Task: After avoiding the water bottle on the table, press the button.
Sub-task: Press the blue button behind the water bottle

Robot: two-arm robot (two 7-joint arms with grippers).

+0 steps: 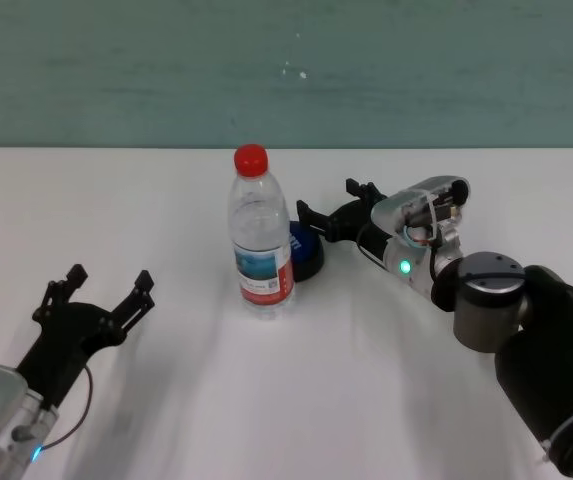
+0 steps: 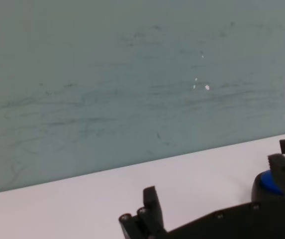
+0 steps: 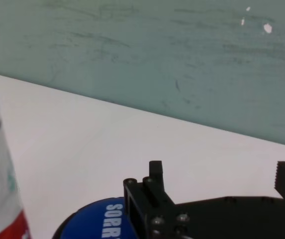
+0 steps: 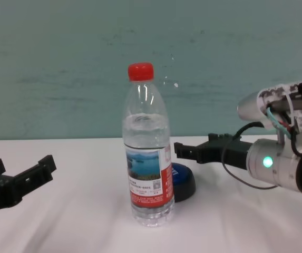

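One water bottle (image 1: 260, 236) stands upright mid-tabletop (image 1: 116, 200), clear ribbed plastic, red cap on, filled nearly to the shoulder with clear liquid. The button (image 1: 304, 250) sits just behind it to the right, partly hidden: blue dome on a low black base, white lettering visible in the right wrist view. Right hand (image 1: 332, 209) reaches in level from the right, fingers spread open, the lower finger over the button's dome; contact cannot be judged. Left hand (image 1: 108, 288) is held well above the tabletop's near left, fingers open, well apart from the bottle.
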